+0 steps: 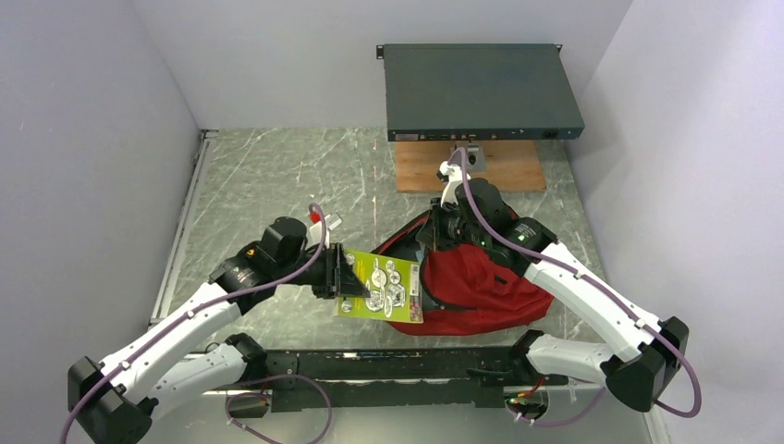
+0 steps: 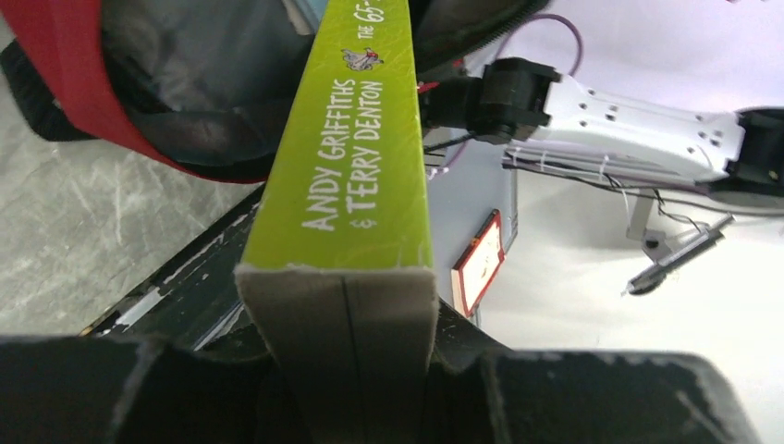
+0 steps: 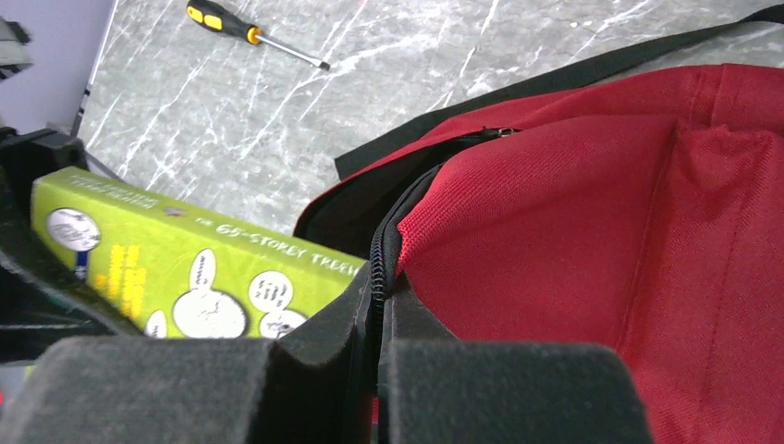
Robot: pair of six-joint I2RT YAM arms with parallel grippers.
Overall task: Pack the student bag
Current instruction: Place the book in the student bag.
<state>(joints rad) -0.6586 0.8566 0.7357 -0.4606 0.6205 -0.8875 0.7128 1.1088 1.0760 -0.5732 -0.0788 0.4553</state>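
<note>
The student bag (image 1: 476,287), dark red with black zipper trim, lies on the marble table between the two arms, its mouth facing left. My left gripper (image 1: 349,277) is shut on the top end of a lime-green book (image 1: 384,285). The book's far end reaches into the bag's dark opening (image 2: 199,88). In the left wrist view the spine (image 2: 356,166) runs away from the gripper (image 2: 342,370). My right gripper (image 3: 379,361) is shut on the bag's zipper edge (image 3: 377,259) and holds the opening up. The red fabric (image 3: 601,231) fills the right side, and the book (image 3: 185,268) shows at left.
A dark rack unit (image 1: 481,88) sits on a wooden board (image 1: 467,166) at the back. On the marble beyond the bag lies a yellow-and-black screwdriver (image 3: 250,32). A black rail (image 1: 388,365) runs along the near edge. A black strap (image 3: 592,69) trails behind the bag.
</note>
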